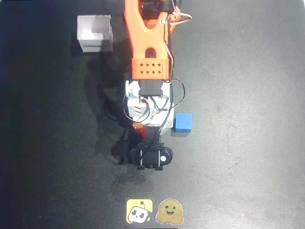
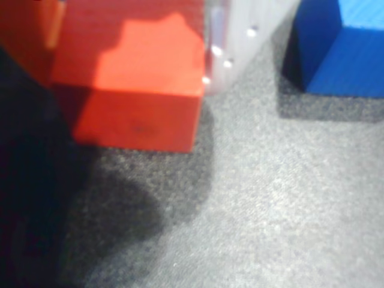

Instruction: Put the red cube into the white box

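Note:
The red cube (image 2: 141, 90) fills the upper left of the wrist view, sitting on the grey mat. My gripper (image 2: 129, 54) is around it, with a clear finger (image 2: 217, 42) pressed to its right face and an orange finger (image 2: 30, 36) against its left face. From overhead the arm covers the cube, and the gripper (image 1: 138, 126) points down at the table's centre. The white box (image 1: 94, 32) stands open at the far left, well away from the gripper, with dark lettering on its near wall.
A blue cube (image 1: 183, 122) (image 2: 342, 48) sits just right of the gripper, a small gap away. Two stickers (image 1: 139, 211) (image 1: 170, 211) lie at the near edge. The orange arm (image 1: 148, 43) reaches in from the top.

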